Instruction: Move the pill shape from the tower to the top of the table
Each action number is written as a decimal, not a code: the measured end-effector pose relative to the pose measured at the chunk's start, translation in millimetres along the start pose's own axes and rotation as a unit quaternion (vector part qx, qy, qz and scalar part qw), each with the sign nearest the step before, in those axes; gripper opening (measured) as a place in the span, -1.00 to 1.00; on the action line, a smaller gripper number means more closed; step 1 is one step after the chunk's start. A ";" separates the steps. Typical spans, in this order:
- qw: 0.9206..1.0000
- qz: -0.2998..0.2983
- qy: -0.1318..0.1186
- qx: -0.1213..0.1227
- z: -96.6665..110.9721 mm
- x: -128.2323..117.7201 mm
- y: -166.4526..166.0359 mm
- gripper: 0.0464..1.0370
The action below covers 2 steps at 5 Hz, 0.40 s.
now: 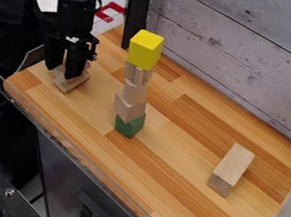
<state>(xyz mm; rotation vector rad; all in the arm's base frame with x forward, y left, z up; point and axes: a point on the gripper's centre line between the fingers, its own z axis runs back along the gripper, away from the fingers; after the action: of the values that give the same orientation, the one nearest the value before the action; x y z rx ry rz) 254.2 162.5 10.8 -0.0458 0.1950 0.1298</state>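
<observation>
At the upper left, my gripper (63, 71) hangs low over the table (172, 184), right at a light wooden piece (70, 83). The gripper partly hides this piece, and I cannot tell its full shape or whether it is held. To the right stands the tower: a yellow block (145, 50) on top, upright light wooden pieces (138, 73) below it, then plain wooden blocks (129, 107), and a green block (129, 126) at the bottom. Which piece is the pill shape I cannot tell.
A long plain wooden block (231, 169) lies on the right part of the table. A grey plank wall (248, 68) runs behind the table, with a black post (137, 13) near the tower. A clear rim (70, 143) follows the front edge.
</observation>
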 end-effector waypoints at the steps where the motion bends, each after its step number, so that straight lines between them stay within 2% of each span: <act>1: 1.000 0.000 0.006 0.003 1.1 0.2 1.9 0.69; 2: 1.000 -0.008 -0.022 -0.002 21.8 -0.1 -2.6 0.94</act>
<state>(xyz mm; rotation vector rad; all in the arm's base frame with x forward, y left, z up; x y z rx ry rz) 258.6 161.2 32.3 -0.0484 0.1512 0.1160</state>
